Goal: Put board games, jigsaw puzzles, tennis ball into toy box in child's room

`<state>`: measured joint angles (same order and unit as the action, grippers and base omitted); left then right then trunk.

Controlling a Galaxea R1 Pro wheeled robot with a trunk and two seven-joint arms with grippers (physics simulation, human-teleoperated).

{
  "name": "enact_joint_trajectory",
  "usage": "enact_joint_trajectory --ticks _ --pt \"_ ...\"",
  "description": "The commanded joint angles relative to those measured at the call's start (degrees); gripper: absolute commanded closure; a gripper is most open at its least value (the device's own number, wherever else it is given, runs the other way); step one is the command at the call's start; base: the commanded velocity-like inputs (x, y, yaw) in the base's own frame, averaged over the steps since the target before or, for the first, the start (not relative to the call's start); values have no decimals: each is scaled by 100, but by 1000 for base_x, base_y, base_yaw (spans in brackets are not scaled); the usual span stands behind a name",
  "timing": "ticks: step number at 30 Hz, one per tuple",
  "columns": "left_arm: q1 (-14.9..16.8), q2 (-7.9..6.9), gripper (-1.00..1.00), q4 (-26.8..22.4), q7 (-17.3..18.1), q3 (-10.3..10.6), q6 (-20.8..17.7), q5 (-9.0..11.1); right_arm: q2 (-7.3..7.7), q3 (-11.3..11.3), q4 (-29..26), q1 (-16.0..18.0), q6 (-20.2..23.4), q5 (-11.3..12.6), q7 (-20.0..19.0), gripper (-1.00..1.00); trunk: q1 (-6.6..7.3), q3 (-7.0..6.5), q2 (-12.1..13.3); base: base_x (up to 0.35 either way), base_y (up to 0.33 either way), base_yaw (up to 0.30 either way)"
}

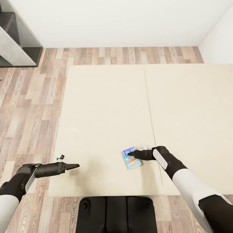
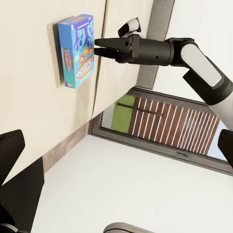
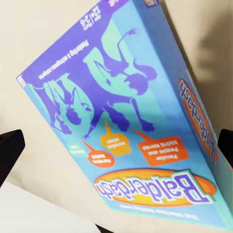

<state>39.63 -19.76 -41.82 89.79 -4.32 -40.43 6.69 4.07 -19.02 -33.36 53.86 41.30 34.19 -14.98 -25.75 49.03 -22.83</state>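
Note:
A blue board game [image 1: 131, 158] lies flat on the cream bed [image 1: 106, 106], close to its near edge. My right gripper [image 1: 130, 155] is above the game, pointing at its lid. In the right wrist view the blue lid [image 3: 126, 126] is very close, with the fingers wide apart at either side of it, so the gripper is open. The left wrist view shows the same box [image 2: 76, 51] with the right gripper [image 2: 97, 47] above its lid. My left gripper [image 1: 77, 166] hovers open over the bed's near-left part, holding nothing.
A grey shelf unit [image 1: 16, 42] stands at the far left against the white wall. Brown plank floor [image 1: 32, 97] runs along the bed's left and far sides. A seam [image 1: 149, 106] splits the bed top. My dark base [image 1: 116, 213] is against the bed's near edge.

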Motion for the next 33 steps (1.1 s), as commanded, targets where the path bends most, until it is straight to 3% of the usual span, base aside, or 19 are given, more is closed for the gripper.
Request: enact_joint_trajectory --ticks 1,23,33 --pt "1 -1 -100 -1 21 1 -61 -1 6 -23 -4 3 10 -17 -22 -100 -3 6 -9 0 0 0" --pt "1 -5 -100 -1 21 1 -61 -1 -8 -31 -4 4 1 -17 -22 -100 -3 6 -9 0 40 0" --pt "1 -4 -100 -1 21 1 -61 -1 -171 -23 -4 1 1 -81 -22 -100 -3 6 -9 0 6 0"
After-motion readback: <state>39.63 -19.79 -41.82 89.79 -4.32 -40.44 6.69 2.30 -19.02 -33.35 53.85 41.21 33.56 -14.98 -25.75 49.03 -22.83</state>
